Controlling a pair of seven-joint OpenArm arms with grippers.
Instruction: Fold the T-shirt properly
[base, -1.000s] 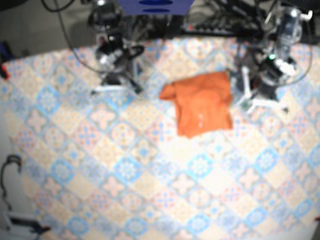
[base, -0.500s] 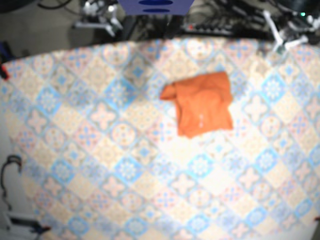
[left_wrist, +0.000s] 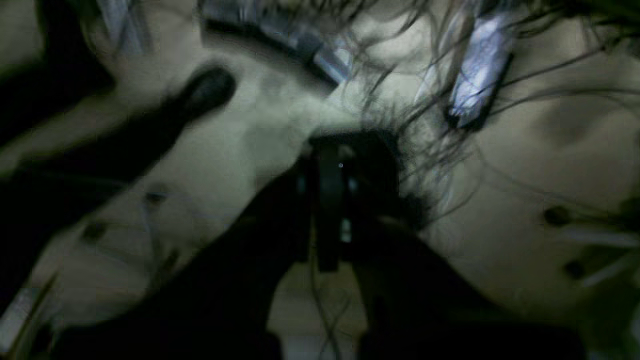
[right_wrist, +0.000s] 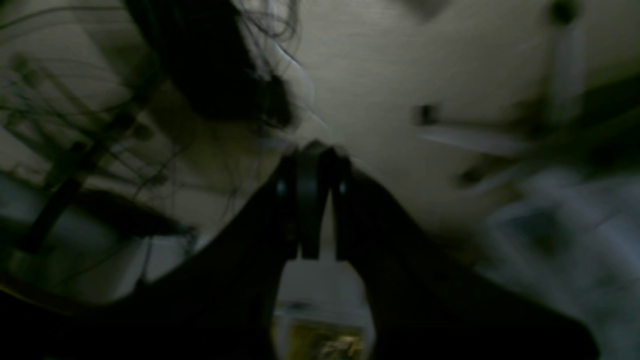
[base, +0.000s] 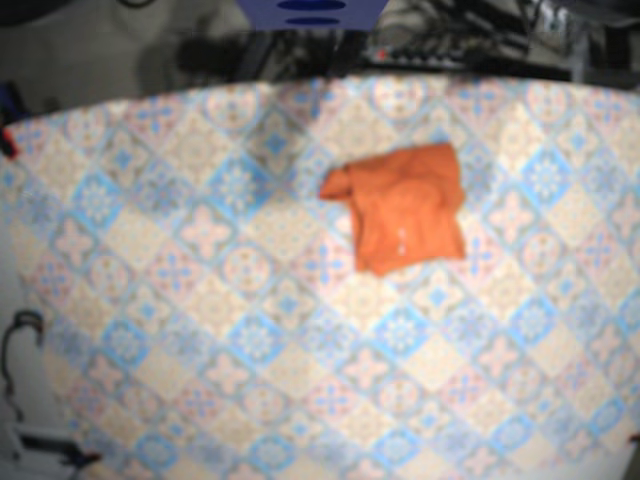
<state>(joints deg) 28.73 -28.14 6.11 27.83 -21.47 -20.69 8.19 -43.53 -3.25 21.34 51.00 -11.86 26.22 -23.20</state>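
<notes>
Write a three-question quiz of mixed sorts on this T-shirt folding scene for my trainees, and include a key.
1. Multiple choice: what colour is the T-shirt? A blue, B orange, C white.
2. True or false: the T-shirt hangs over the edge of the table.
3. Fill in: in the wrist views, the left gripper and the right gripper are both ___ (open or shut).
Key: 1 B. 2 False, it lies well inside the edges. 3 shut, with nothing held.

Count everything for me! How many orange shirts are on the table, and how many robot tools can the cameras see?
Orange T-shirt: 1
Tools: 2, the left tool and the right tool, each in its own wrist view
Table: 1
Total: 4
</notes>
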